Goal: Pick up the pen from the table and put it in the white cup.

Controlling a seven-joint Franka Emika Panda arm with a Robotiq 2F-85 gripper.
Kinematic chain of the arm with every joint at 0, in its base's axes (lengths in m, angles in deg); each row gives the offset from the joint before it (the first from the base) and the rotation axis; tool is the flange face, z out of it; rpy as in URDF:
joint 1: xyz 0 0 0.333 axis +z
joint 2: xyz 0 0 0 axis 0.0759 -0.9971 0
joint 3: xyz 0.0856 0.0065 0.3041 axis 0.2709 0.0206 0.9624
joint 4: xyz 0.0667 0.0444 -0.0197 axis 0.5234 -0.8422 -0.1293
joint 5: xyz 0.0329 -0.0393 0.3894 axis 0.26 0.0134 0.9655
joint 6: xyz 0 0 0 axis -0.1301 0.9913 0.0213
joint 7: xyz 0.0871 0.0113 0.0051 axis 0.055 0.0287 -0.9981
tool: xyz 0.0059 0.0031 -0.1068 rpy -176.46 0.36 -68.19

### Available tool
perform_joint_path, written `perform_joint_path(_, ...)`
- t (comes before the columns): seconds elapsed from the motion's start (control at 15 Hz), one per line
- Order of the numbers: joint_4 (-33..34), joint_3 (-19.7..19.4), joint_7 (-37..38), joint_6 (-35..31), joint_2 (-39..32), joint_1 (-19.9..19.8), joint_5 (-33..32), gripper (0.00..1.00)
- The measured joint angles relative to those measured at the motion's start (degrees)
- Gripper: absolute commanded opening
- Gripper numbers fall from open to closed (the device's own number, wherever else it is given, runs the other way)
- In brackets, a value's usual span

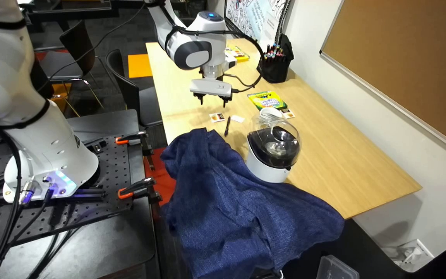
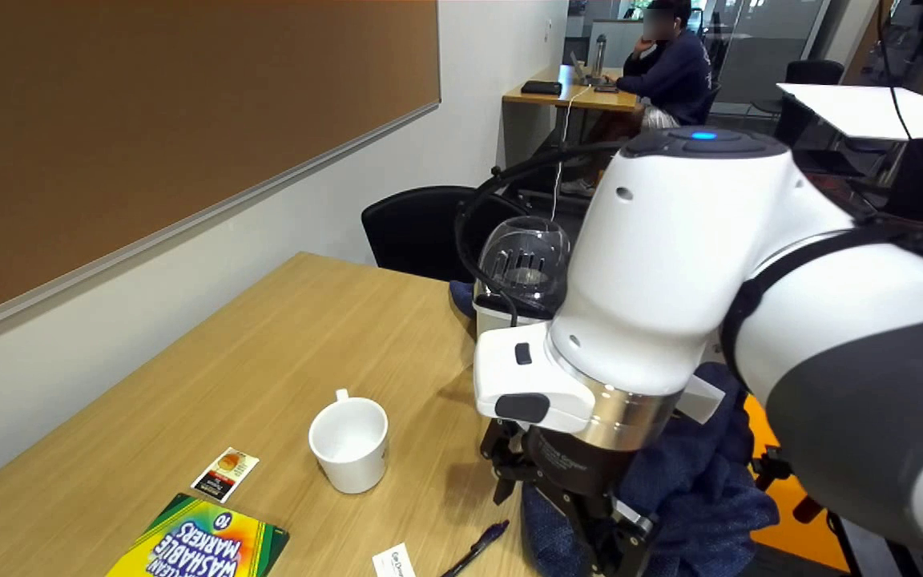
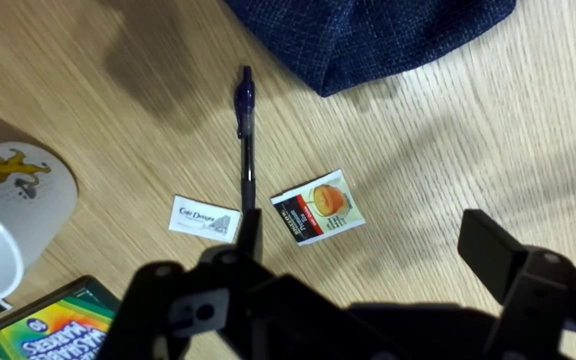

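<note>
The dark pen point(image 1: 227, 126) lies flat on the wooden table; it also shows in an exterior view point(image 2: 477, 547) and in the wrist view point(image 3: 248, 135). The white cup point(image 2: 356, 465) stands upright on the table with its opening up; in the wrist view point(image 3: 28, 210) it is at the left edge with an animal print, and in an exterior view point(image 1: 271, 111) it is partly hidden behind a clear dome. My gripper point(image 1: 213, 104) is open and empty above the table. In the wrist view point(image 3: 363, 222) its left finger covers the pen's lower end.
A tea packet point(image 3: 320, 207) and a white sugar packet point(image 3: 204, 220) lie near the pen. A marker box point(image 2: 197, 541) lies near the cup. A dark blue cloth point(image 1: 223, 193) and a domed machine point(image 1: 271, 166) stand at the table's edge. A black marker holder point(image 1: 275, 68) is by the wall.
</note>
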Motion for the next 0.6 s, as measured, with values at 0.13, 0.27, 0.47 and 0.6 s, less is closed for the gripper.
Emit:
perform_joint_path(0.13,2.3,1.2,0.0,0.0,-2.9,-1.7,-1.7,1.00)
perform_joint_path(0.27,4.5,1.4,0.0,0.2,-5.5,-2.5,-4.0,1.00)
perform_joint_path(0.47,7.2,1.3,0.0,0.9,-8.7,-2.7,-7.7,1.00)
perform_joint_path(0.6,8.6,0.9,0.2,1.4,-10.4,-2.4,-10.0,1.00)
